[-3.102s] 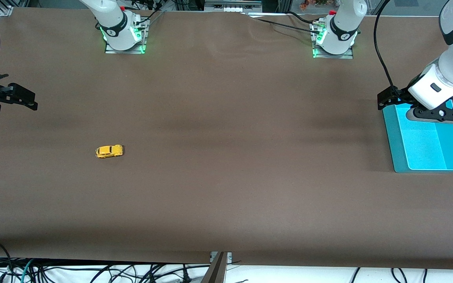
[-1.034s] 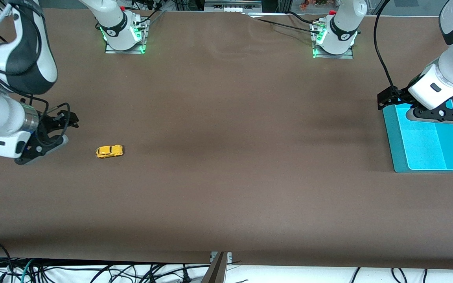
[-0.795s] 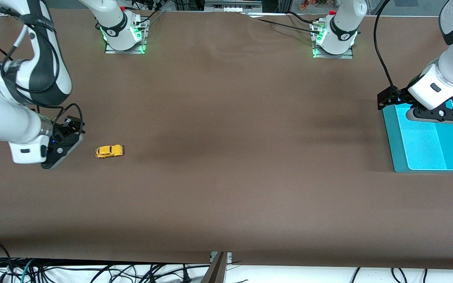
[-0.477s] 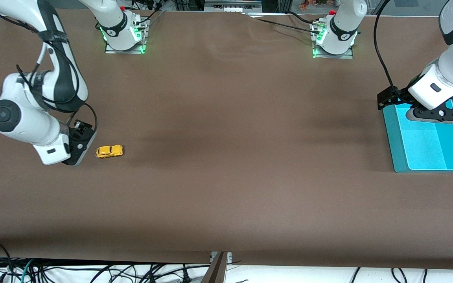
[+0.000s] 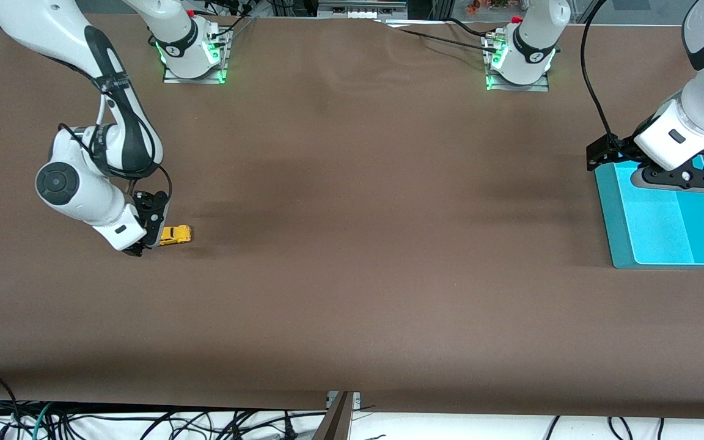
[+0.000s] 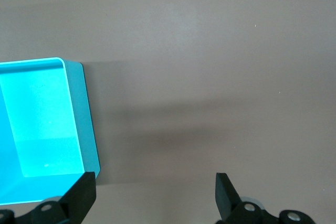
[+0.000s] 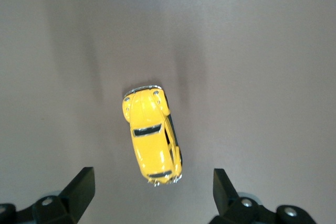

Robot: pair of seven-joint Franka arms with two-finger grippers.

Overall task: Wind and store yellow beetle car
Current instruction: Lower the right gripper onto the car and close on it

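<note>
The yellow beetle car point(image 5: 176, 234) stands on its wheels on the brown table toward the right arm's end. My right gripper point(image 5: 151, 235) hangs low over the car's end that points to the right arm's side and covers that end in the front view. In the right wrist view the car point(image 7: 152, 141) lies just ahead of my open right gripper point(image 7: 152, 195), with its near end level with the fingertips point(image 7: 83, 179). My left gripper point(image 5: 650, 168) waits over the teal tray point(image 5: 618, 244). It shows open and empty in the left wrist view point(image 6: 155, 195).
The teal tray stands at the left arm's end of the table and also shows in the left wrist view point(image 6: 79, 114). The two arm bases point(image 5: 193, 52) point(image 5: 520, 58) stand along the table's edge farthest from the front camera.
My right arm has swung in from the table's end and come down over the car's end. The car and the left arm have not moved.
</note>
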